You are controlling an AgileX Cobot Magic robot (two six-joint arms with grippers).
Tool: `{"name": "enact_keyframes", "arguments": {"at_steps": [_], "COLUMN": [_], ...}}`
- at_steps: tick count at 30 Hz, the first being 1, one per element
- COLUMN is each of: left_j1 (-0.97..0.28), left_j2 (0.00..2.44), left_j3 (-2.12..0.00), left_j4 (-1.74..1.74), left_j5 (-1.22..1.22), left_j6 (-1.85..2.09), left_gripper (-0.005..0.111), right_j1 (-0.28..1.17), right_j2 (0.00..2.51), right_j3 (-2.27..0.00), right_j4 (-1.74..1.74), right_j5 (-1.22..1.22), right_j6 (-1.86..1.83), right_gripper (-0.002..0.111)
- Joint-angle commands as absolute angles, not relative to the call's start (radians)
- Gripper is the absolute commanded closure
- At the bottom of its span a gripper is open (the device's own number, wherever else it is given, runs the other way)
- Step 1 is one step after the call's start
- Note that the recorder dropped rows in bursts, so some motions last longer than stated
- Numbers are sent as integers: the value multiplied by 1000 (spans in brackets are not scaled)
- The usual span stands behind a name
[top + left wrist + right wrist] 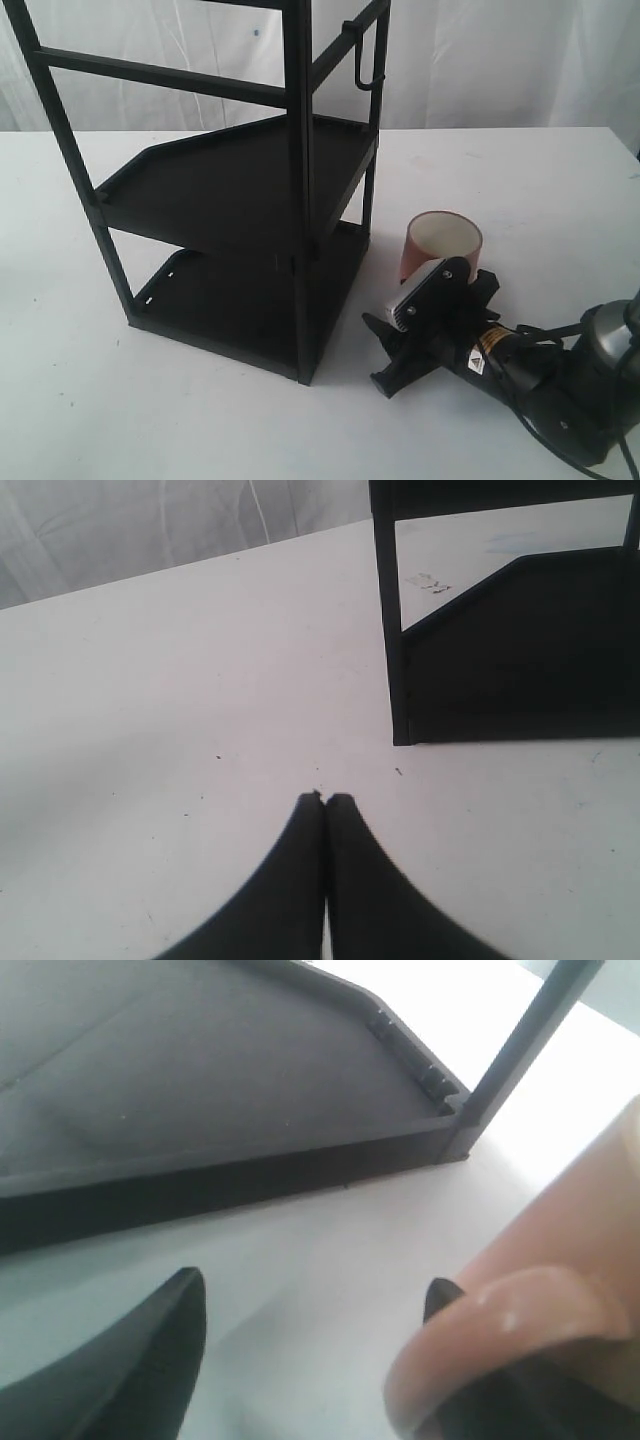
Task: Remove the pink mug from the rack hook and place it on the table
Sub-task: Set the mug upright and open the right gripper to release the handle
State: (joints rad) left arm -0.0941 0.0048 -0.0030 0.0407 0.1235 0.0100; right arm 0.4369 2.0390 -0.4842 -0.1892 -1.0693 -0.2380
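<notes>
So the big white table (520,180) fills most of the exterior view. The tall black rack (300,150) takes up the left and middle of that frame.

The right gripper (408,335) comes in low from the lower right corner, angled toward the rack's foot. In the right wrist view its jaws (315,1290) are wide apart with only bare tabletop between them, so it's not gripping anything. The left gripper (325,802) only shows in its own wrist view. Its fingers are pressed together on nothing, sitting over bare table with a corner of the rack in the upper right of that frame.

The pink mug (420,262) stands upright, mouth up, on the table right of centre in the exterior view. It's just beside the rack's lower tray (250,300) and right up against the right gripper. In the right wrist view the mug (560,1230) fills the right edge, and its handle (500,1320) curls around or just in front of one finger. I can't tell if they're touching.

The hook (366,60) is up at the top, right of centre, with nothing on it.

Honestly this looks basically done: mug off the hook, down on the table, jaws let go. What's left, I'd guess, is backing that finger away from the handle without tipping or dragging the mug.
</notes>
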Motion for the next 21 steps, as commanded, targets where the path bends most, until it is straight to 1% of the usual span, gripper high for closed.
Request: {"name": "enact_keyframes", "arguments": {"at_steps": [1, 21], "left_j1": [-92, -92], "left_j2": [0, 0], "left_j3": [0, 0], "left_j4": [38, 38], "left_j5": [125, 125], "left_j6": [0, 0], "left_gripper": [107, 107], "right_j1": [436, 438], "right_j2": [2033, 2012], "right_j3": [-481, -428], "right_j4": [-120, -79], "right_j5": [-1133, -1126], "right_j6": [-285, -215], "right_gripper": [49, 49]}}
